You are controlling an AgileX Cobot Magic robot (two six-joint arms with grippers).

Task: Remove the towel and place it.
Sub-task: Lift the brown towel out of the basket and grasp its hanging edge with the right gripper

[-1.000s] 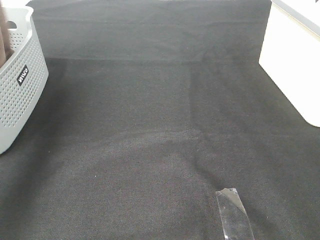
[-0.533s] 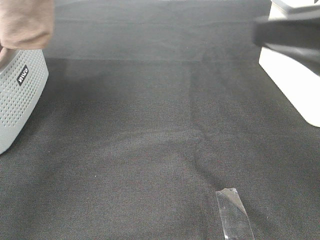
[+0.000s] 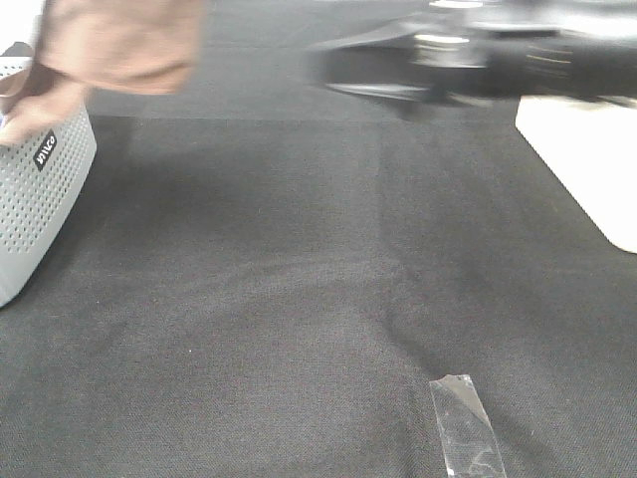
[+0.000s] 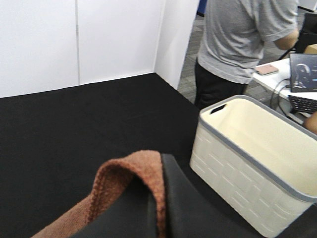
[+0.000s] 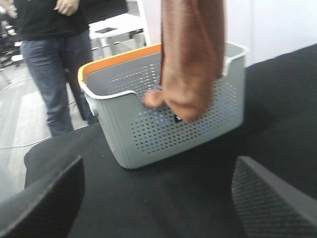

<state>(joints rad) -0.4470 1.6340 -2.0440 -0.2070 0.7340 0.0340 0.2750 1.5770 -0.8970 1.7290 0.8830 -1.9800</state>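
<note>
The brown towel (image 3: 114,45) hangs bunched above the grey perforated basket (image 3: 40,189) at the back left, its lower end trailing at the basket's rim. In the left wrist view my left gripper (image 4: 159,183) is shut on a fold of the towel (image 4: 121,173). My right arm (image 3: 468,55) stretches, blurred, across the back of the table from the right. The right wrist view shows the right gripper (image 5: 158,203) open, its fingers (image 5: 44,203) wide apart, facing the hanging towel (image 5: 190,54) and the grey basket (image 5: 163,124) from a distance.
A cream-white basket (image 3: 587,169) stands at the right edge, also seen as a cream basket (image 4: 247,163) in the left wrist view. A strip of clear tape (image 3: 466,428) lies on the black table covering (image 3: 299,299). People stand beyond the table.
The towel has risen out of the grey basket and shifted right. My right arm has swept in from the right along the back toward the towel.
</note>
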